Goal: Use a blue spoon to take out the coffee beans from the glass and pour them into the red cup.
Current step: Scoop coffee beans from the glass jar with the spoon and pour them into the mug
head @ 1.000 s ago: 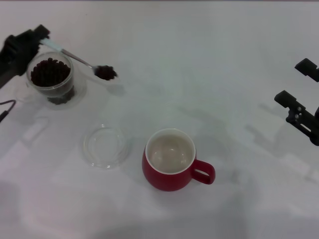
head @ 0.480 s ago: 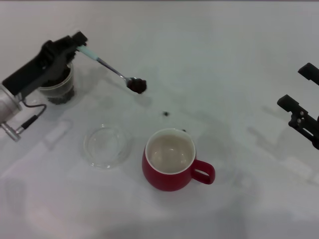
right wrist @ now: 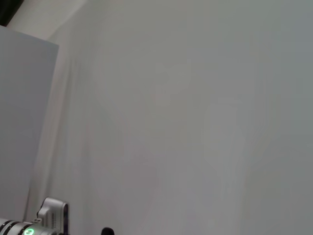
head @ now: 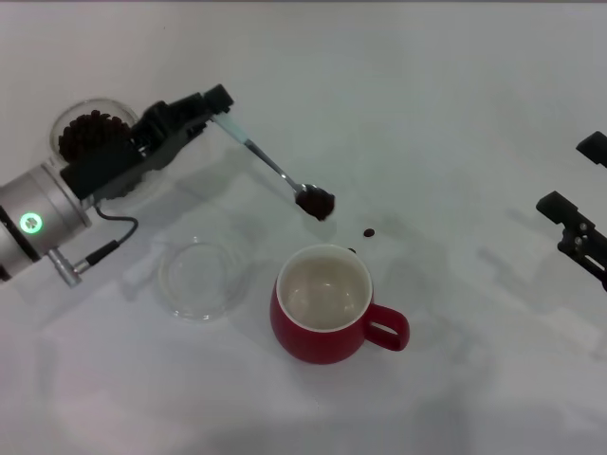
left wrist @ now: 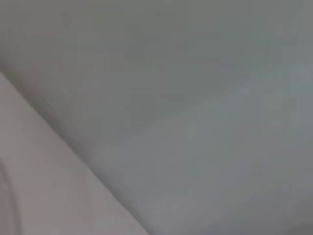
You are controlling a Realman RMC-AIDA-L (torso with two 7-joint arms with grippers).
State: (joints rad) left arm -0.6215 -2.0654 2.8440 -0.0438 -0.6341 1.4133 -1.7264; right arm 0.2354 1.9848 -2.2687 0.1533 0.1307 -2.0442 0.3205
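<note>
White table (head: 455, 114) fills our view, with the glass (head: 90, 142) of coffee beans (head: 93, 133) near its far left corner and the red cup (head: 327, 305) toward the near middle beside a clear dish (head: 201, 278). Our left hand (head: 213, 109) grips the blue spoon (head: 275, 171), its loaded bowl just beyond the cup, two beans (head: 369, 232) on the table. Our right hand (head: 579, 223) waits at the right edge, fingers spread.

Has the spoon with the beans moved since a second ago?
Yes. The blue spoon travelled from beside the glass toward the red cup.
</note>
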